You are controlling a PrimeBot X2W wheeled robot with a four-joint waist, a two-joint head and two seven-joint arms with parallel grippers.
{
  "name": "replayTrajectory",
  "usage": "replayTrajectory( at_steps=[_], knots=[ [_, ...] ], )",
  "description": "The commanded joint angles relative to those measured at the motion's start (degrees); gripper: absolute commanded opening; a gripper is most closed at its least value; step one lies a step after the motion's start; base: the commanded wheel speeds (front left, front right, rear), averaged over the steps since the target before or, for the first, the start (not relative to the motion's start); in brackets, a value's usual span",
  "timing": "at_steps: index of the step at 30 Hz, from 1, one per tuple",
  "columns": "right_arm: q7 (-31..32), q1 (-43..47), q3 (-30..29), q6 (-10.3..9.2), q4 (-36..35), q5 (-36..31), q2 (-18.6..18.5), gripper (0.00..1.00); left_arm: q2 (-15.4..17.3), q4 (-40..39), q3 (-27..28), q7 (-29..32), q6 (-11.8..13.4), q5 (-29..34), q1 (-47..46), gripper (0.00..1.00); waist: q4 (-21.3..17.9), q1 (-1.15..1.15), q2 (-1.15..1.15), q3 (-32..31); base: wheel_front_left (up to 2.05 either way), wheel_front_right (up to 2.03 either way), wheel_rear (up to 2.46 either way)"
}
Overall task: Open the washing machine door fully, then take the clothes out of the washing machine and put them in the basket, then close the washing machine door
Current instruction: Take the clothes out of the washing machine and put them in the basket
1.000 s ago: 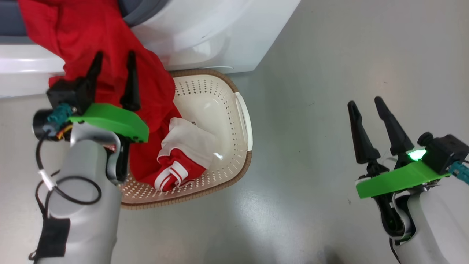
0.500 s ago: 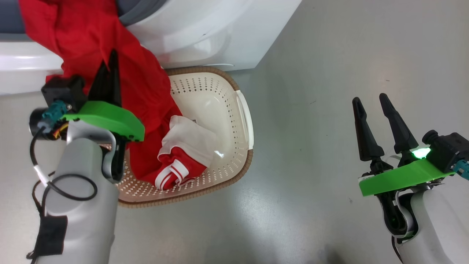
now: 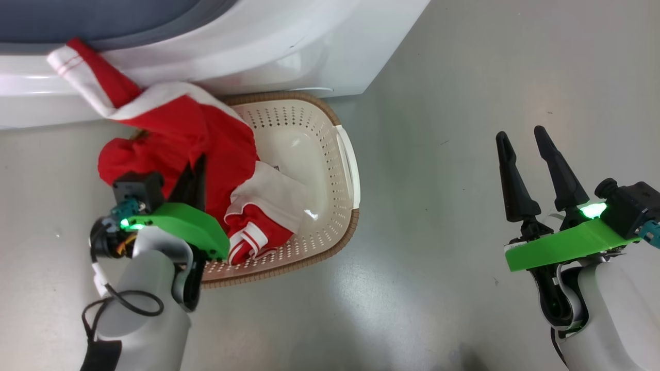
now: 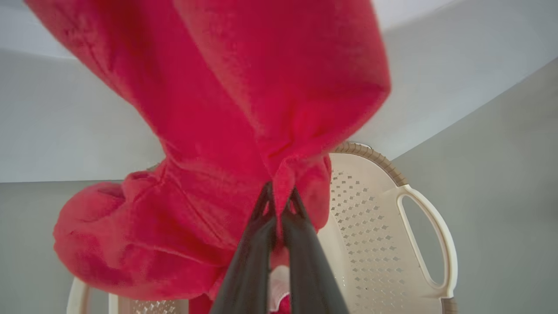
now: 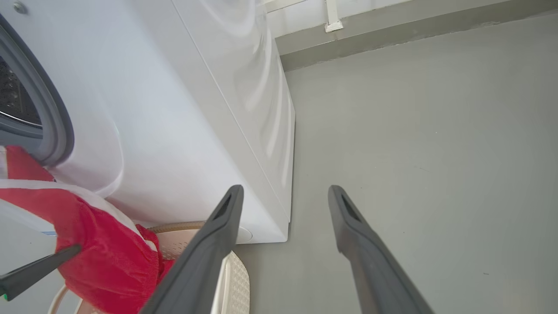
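Observation:
My left gripper (image 3: 198, 164) is shut on a fold of the red clothes (image 3: 175, 139) above the near left part of the cream basket (image 3: 330, 154). The left wrist view has the two fingers pinched together on red fabric (image 4: 244, 131), with the basket (image 4: 375, 226) under and right of it. One white-trimmed end of that garment lies over the lip of the washing machine (image 3: 289, 46). Another red and white garment (image 3: 263, 216) lies in the basket. My right gripper (image 3: 521, 134) hangs open over bare floor, far right. The washing machine door is out of view.
The basket stands on the grey floor against the washing machine's front. The right wrist view takes in the machine's white side (image 5: 183, 109), its grey gasket (image 5: 56, 122), the hanging red clothes (image 5: 100, 257) and a wall base (image 5: 392, 35) behind.
My left gripper shut on the red garment, then drew it down and back out of the drum, over the basket. The right arm has hardly moved.

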Motion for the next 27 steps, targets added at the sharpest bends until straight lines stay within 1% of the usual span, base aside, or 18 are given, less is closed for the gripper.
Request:
replayTrajectory(
  at_steps=[1, 9, 14, 15, 16, 17, 19, 20, 21, 27],
  knots=[
    [-0.4, 0.4, 1.4, 0.37, -1.2, 0.3, -0.2, 1.0, 1.6, 0.0, 0.5, -0.3, 0.2, -0.6, 2.3, 0.0, 0.0, 0.0, 0.0, 0.1, 0.0, 0.0, 0.0],
    [-0.4, 0.2, 1.6, 0.37, -1.0, 0.4, -0.2, 1.0, 1.6, 7.0, -5.8, -0.3, -0.5, -4.6, 1.6, 0.0, -0.2, 0.0, 0.0, 0.1, 0.0, 0.0, 0.0],
    [-0.4, 0.3, 1.5, 0.37, -0.9, 0.3, -0.1, 1.0, 1.6, 8.7, -7.2, -0.3, -0.4, -6.0, 0.7, 0.0, -0.2, 0.0, 0.0, -0.1, 0.0, 0.0, 0.0],
    [-0.4, 0.4, 1.5, 0.37, -0.9, 0.3, -0.1, 1.0, 1.6, 8.8, -7.3, -0.3, -0.4, -6.1, 0.6, 0.03, -0.2, 0.0, 0.0, -0.1, 0.0, 0.0, 0.0],
    [-0.4, 0.4, 1.5, 0.37, -0.9, 0.3, -0.1, 1.0, 1.6, 8.9, -7.4, -0.3, -0.3, -6.2, 0.6, 0.19, -0.2, 0.0, 0.0, -0.2, 0.0, 0.0, 0.0],
    [-0.4, 0.5, 1.5, 0.37, -0.8, 0.2, -0.1, 1.0, 1.6, 9.0, -7.5, -0.3, -0.3, -6.3, 0.6, 0.29, -0.2, 0.0, 0.0, -0.4, 0.0, 0.0, 0.0],
    [-0.4, 0.6, 1.6, 0.37, -0.7, 0.3, 0.0, 1.0, 1.6, 9.2, -7.7, -0.3, -0.3, -6.4, 0.7, 0.6, -0.3, 0.0, 0.0, -0.7, 0.0, 0.0, 0.0],
    [-0.4, 0.7, 1.6, 0.37, -0.7, 0.3, 0.0, 1.0, 1.6, 9.2, -7.7, -0.3, -0.2, -6.5, 0.8, 0.87, -0.3, 0.0, 0.0, -0.9, 0.0, 0.0, 0.0],
    [-0.4, 0.8, 1.6, 0.37, -0.6, 0.3, 0.0, 1.0, 1.6, 9.1, -7.7, -0.3, -0.2, -6.6, 0.9, 1.0, -0.3, 0.0, 0.0, -1.2, 0.0, 0.0, 0.0],
    [-0.4, 1.6, 1.8, 0.37, -0.2, 0.4, -0.1, 1.0, 1.6, 8.3, -7.1, -0.3, 0.2, -6.8, 1.9, 1.0, -0.1, 0.0, 0.0, -3.2, 0.0, 0.0, 0.0]
  ],
)
